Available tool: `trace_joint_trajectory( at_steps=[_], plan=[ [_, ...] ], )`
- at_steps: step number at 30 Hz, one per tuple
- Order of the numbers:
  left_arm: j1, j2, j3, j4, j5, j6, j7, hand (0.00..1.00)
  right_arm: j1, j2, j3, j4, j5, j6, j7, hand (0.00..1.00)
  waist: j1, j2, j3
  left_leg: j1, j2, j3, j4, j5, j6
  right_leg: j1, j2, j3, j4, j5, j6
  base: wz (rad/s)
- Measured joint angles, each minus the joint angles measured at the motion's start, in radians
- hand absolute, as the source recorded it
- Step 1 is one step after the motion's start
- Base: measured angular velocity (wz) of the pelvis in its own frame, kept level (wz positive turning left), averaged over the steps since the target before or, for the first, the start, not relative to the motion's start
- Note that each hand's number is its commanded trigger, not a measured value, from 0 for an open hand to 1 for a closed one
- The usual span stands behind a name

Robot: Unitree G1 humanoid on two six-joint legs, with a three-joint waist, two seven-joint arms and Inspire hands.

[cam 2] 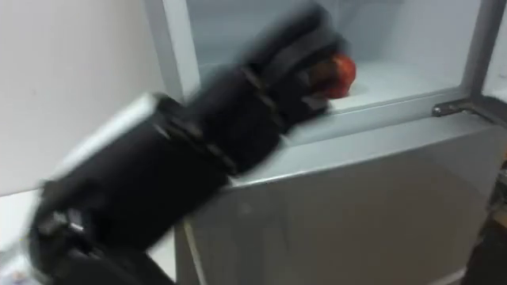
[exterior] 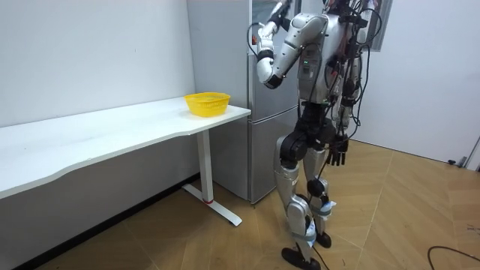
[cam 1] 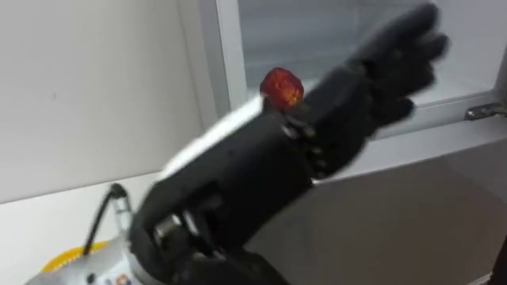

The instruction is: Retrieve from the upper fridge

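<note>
1. The left robot hand (cam 1: 384, 67) is hovering in front of the open upper compartment of the fridge (cam 1: 372, 214). Its fingers are looking stretched out and loosely spread, gripping nothing, though blur is hiding the finer pose.
2. The red fruit (cam 2: 341, 73) is sitting on the white shelf (cam 2: 404, 83) of that compartment. It is lying behind the hand, on the far side, and seemingly apart from the palm.
3. The step in hand, as I am judging it, is the approach to the grasp. Doing it well is calling for a slightly deeper reach with the fingers wide. Once the fruit is lying between thumb and fingers, they should be closing gently round its middle. A careless nudge is likely to send so round a thing rolling off.
4. The fruit is looking round and glossy, red with orange flecks. It could be an apple or a tomato; I cannot tell which.
5. The right robot hand (exterior: 339, 154) is hanging beside the thigh, too small for its state to be told.
6. To the left, a yellow basket (exterior: 207, 103) is standing on the white surface (exterior: 112, 131), near the fridge.
</note>
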Motion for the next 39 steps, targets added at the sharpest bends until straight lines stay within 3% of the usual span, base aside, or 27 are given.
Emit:
trace_joint_trajectory(
  at_steps=[2,4,8,12,16,19,20,21,24,26,27,28,30,31,32,34,36,39],
  plan=[
    [0.009,0.002,0.110,-0.017,0.102,-0.053,0.114,0.00,0.030,0.002,-0.025,0.002,-0.005,-0.019,-0.016,0.00,0.042,-0.001,0.0003,0.003,0.000,-0.006,0.000,0.000,0.000,0.001,-0.001,-0.010,0.000,-0.001,-0.001,0.08],
    [0.026,0.002,0.198,-0.025,0.164,-0.084,0.220,0.00,0.045,0.011,-0.062,0.001,-0.006,-0.023,-0.030,0.00,0.059,-0.005,0.0006,0.002,-0.002,-0.024,0.000,0.000,0.000,0.005,-0.003,-0.023,-0.001,-0.002,-0.003,0.21],
    [0.061,0.002,0.381,-0.030,0.254,-0.162,0.450,0.00,0.094,0.030,-0.104,-0.035,-0.018,-0.042,-0.037,0.00,0.121,-0.013,-0.0069,0.003,-0.005,-0.048,0.000,0.000,0.000,0.010,-0.006,-0.043,0.000,-0.005,-0.005,0.16],
    [0.067,0.002,0.551,-0.030,0.350,-0.234,0.673,0.00,0.113,0.055,-0.133,-0.036,-0.040,-0.052,-0.050,0.00,0.149,-0.018,-0.0102,0.003,-0.008,-0.076,0.000,0.000,0.000,0.021,-0.009,-0.063,-0.001,-0.005,-0.005,0.16],
    [0.101,0.002,0.671,-0.030,0.413,-0.269,0.850,0.00,0.137,0.066,-0.134,-0.063,-0.046,-0.052,-0.056,0.00,0.175,-0.012,-0.0139,0.003,-0.012,-0.085,0.000,0.000,0.000,0.024,-0.011,-0.077,-0.002,-0.005,-0.005,0.05],
    [0.171,0.002,0.730,-0.001,0.425,-0.286,0.968,0.00,0.149,0.067,-0.141,-0.075,-0.043,-0.045,-0.054,0.00,0.188,-0.010,-0.0087,0.005,-0.022,-0.105,0.001,0.000,0.001,0.031,-0.016,-0.093,-0.001,-0.006,-0.004,0.12],
    [0.207,0.002,0.744,0.025,0.424,-0.283,1.006,0.00,0.148,0.067,-0.141,-0.081,-0.044,-0.034,-0.054,0.00,0.193,-0.002,-0.0104,0.005,-0.021,-0.108,0.001,0.000,0.001,0.031,-0.016,-0.093,-0.001,-0.006,-0.003,0.00],
    [0.227,0.001,0.749,0.041,0.424,-0.276,1.021,0.00,0.147,0.067,-0.142,-0.082,-0.043,-0.029,-0.053,0.00,0.195,0.000,-0.0103,0.005,-0.021,-0.110,0.001,0.000,0.001,0.031,-0.016,-0.093,-0.002,-0.006,-0.003,0.00],
    [0.382,-0.006,0.726,0.204,0.418,-0.264,1.075,0.00,0.129,0.059,-0.142,-0.086,-0.044,-0.006,-0.056,0.00,0.191,0.019,-0.0047,0.004,-0.023,-0.117,0.001,0.000,0.001,0.037,-0.017,-0.097,0.000,-0.007,-0.002,0.05],
    [0.525,-0.019,0.656,0.392,0.389,-0.212,1.076,0.00,0.123,0.059,-0.138,-0.111,-0.043,0.010,-0.055,0.00,0.165,0.030,-0.0020,-0.004,-0.036,-0.158,0.000,-0.001,0.003,0.034,-0.022,-0.107,0.001,-0.018,0.000,0.19],
    [0.561,-0.025,0.610,0.503,0.360,-0.179,1.070,0.00,0.120,0.060,-0.130,-0.112,-0.031,0.016,-0.053,0.00,0.162,0.027,-0.0028,-0.007,-0.037,-0.168,-0.002,0.000,0.004,0.034,-0.023,-0.116,0.003,-0.021,-0.002,0.14],
    [0.575,-0.029,0.590,0.559,0.343,-0.166,1.068,0.00,0.120,0.061,-0.129,-0.113,-0.021,0.019,-0.053,0.00,0.160,0.029,-0.0020,-0.007,-0.037,-0.169,-0.003,0.000,0.004,0.033,-0.023,-0.116,0.005,-0.022,-0.003,0.04],
    [0.606,-0.068,0.551,0.717,0.309,-0.132,1.066,0.00,0.118,0.059,-0.130,-0.120,-0.016,0.037,-0.053,0.00,0.157,0.019,-0.0055,-0.007,-0.036,-0.170,0.001,0.000,0.004,0.031,-0.022,-0.116,0.006,-0.025,-0.005,-0.04],
    [0.619,-0.092,0.525,0.811,0.269,-0.111,1.058,0.00,0.116,0.060,-0.130,-0.121,-0.016,0.047,-0.049,0.00,0.154,0.015,-0.0024,-0.010,-0.035,-0.171,0.001,0.000,0.004,0.029,-0.021,-0.116,0.005,-0.026,-0.005,0.00],
    [0.636,-0.110,0.498,0.892,0.242,-0.094,1.046,0.00,0.112,0.060,-0.130,-0.121,-0.011,0.056,-0.040,0.00,0.151,0.000,-0.0036,-0.013,-0.035,-0.173,0.001,0.000,0.004,0.028,-0.021,-0.116,0.003,-0.027,-0.005,0.03],
    [0.654,-0.119,0.439,1.045,0.225,-0.089,1.018,0.00,0.107,0.059,-0.132,-0.120,-0.006,0.071,-0.032,0.00,0.150,-0.014,-0.0072,-0.009,-0.034,-0.173,-0.001,0.000,0.004,0.029,-0.020,-0.117,0.002,-0.027,-0.005,0.00],
    [0.661,-0.124,0.352,1.255,0.229,-0.051,0.962,0.00,0.099,0.058,-0.142,-0.122,-0.013,0.078,-0.023,0.00,0.143,-0.035,-0.0059,-0.006,-0.031,-0.172,0.001,0.000,0.004,0.040,-0.021,-0.119,0.002,-0.026,-0.005,0.00],
    [0.662,-0.135,0.278,1.409,0.238,-0.012,0.900,0.00,0.091,0.058,-0.141,-0.123,-0.012,0.078,-0.024,0.00,0.139,-0.046,-0.0012,0.007,-0.028,-0.171,-0.004,-0.001,0.005,0.052,-0.020,-0.117,0.000,-0.026,-0.004,0.01]
  ],
)
